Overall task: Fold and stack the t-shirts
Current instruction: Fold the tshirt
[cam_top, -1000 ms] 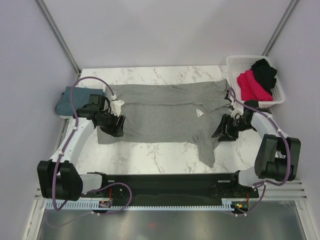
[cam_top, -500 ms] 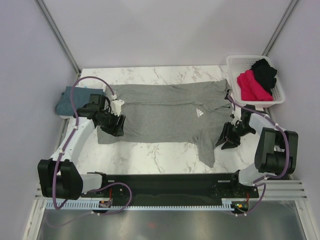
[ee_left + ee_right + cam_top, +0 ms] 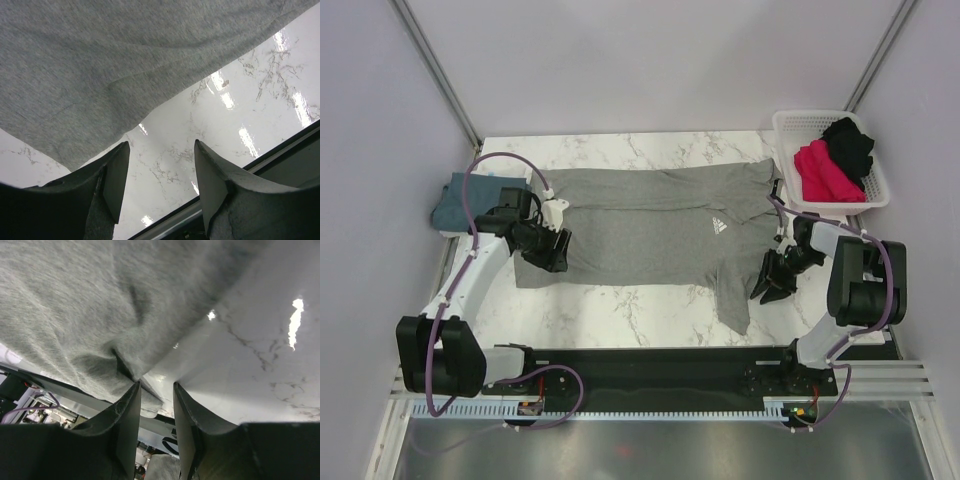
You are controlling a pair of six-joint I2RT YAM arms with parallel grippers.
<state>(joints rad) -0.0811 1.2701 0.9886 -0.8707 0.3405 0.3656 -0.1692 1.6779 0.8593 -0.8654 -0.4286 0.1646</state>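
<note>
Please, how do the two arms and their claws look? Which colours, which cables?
The left arm and right arm have white links and bulky black joints. A purple cable loops along each. The left claw and right claw each carry two dark, wedge-shaped fingers.

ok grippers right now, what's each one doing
left gripper: open, empty, by the grey shirt
right gripper: narrowly open, shirt edge at its tips
</note>
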